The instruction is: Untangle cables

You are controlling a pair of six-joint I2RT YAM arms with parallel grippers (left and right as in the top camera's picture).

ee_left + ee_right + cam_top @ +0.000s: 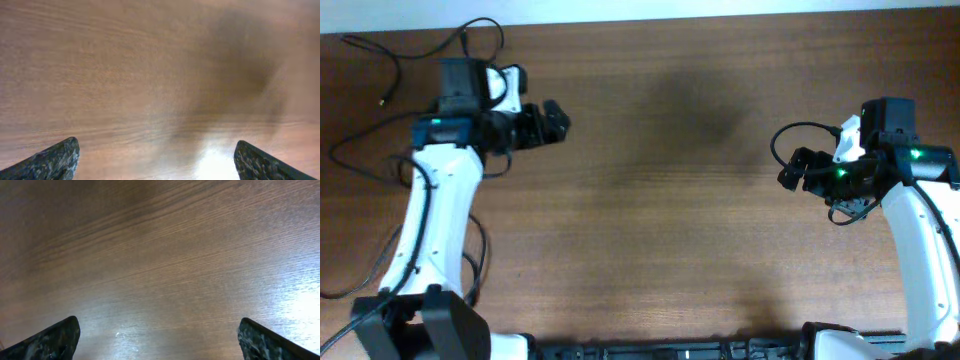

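Thin black cables lie as loose loops on the far left of the wooden table (660, 200) in the overhead view. One cord (394, 72) ends in a small plug, another loop (485, 25) lies behind the left arm, and more cord (350, 145) runs beside it. The arm hides part of them. No cable shows in either wrist view. My left gripper (556, 122) (156, 150) is open and empty, to the right of the cables. My right gripper (790, 170) (159, 330) is open and empty, over bare wood at the far right.
A black wire loop (785, 135) is attached to the right arm. The arm bases (430, 320) stand at the front edge, with a dark rail (660, 350) between them. A pale wall strip (720, 8) lines the table's back edge.
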